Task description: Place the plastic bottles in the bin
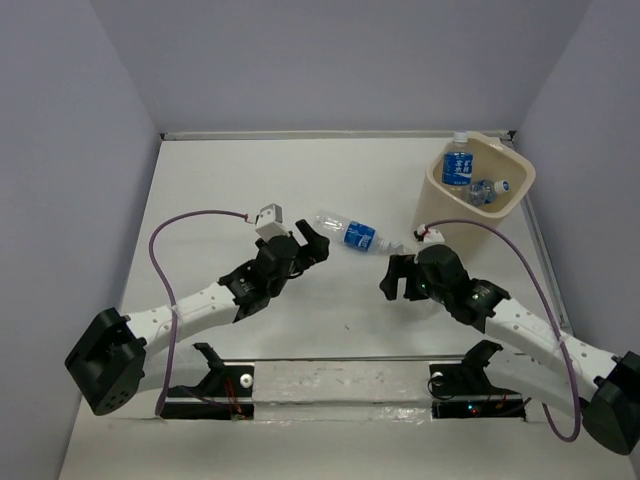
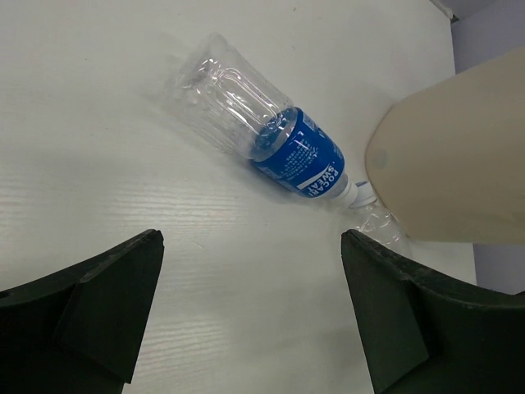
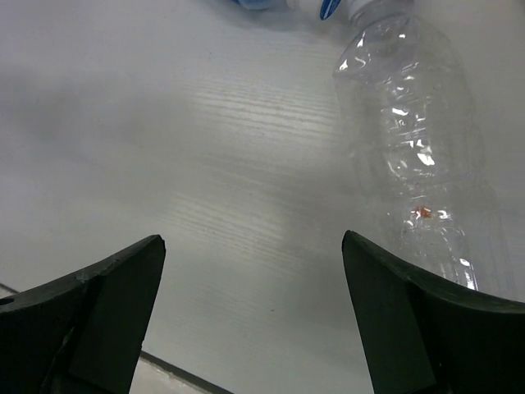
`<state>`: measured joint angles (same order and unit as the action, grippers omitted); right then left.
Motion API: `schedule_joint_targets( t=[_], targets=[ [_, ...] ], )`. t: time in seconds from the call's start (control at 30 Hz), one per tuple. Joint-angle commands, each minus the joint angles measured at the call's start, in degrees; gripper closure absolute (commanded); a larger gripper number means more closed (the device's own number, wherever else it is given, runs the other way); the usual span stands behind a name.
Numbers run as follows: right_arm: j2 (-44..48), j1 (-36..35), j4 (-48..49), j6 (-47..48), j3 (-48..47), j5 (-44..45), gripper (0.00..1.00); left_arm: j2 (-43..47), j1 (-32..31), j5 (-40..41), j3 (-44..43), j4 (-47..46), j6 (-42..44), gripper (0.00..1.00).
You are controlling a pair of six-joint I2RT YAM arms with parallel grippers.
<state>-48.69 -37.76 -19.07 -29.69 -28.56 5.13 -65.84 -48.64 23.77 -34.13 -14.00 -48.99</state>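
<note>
A clear plastic bottle with a blue label (image 1: 350,233) lies on its side on the white table, left of the cream bin (image 1: 497,212). The left wrist view shows this bottle (image 2: 275,139) ahead of my open, empty left gripper (image 2: 250,240), with the bin (image 2: 451,156) at the right. My left gripper (image 1: 312,244) sits just left of the bottle. An unlabelled crinkly bottle (image 3: 418,148) lies ahead and right of my open, empty right gripper (image 3: 253,242); it is barely visible in the top view (image 1: 399,246). Two blue-labelled bottles (image 1: 458,165) (image 1: 488,188) are in the bin.
The bin stands in the far right corner, close to the right wall. Grey walls close the table on three sides. A purple cable (image 1: 190,225) loops over the table on the left. My right gripper (image 1: 391,278) is near the table's middle.
</note>
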Motion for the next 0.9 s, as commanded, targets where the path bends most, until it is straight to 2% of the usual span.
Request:
schedule_joint_targets(
  t=[0.0,0.27,0.4,0.53,0.87],
  targets=[
    [-5.0,-5.48,-0.52,2.71,-7.21,16.04,0.05,0.98,0.66,-2.94,4.58,-8.22,-4.18,0.01],
    [-17.04,-8.56,-4.74,5.77,-14.76,31.4,0.07,-1.3,4.34,-6.45,5.83,-11.92,-3.83,0.01],
    [-21.0,-8.56,-6.51,8.94,-17.93,35.04,0.08,-3.32,5.31,-7.07,5.39,-14.03,-3.83,0.01],
    [-28.98,-8.56,-7.47,10.88,-21.1,39.16,0.11,-5.78,6.45,-8.12,5.04,-16.14,-3.92,0.01],
    [-40.61,-6.01,-7.21,11.15,-23.56,36.53,0.13,-12.9,8.74,-11.99,3.54,-20.18,-6.29,0.01]
  ],
)
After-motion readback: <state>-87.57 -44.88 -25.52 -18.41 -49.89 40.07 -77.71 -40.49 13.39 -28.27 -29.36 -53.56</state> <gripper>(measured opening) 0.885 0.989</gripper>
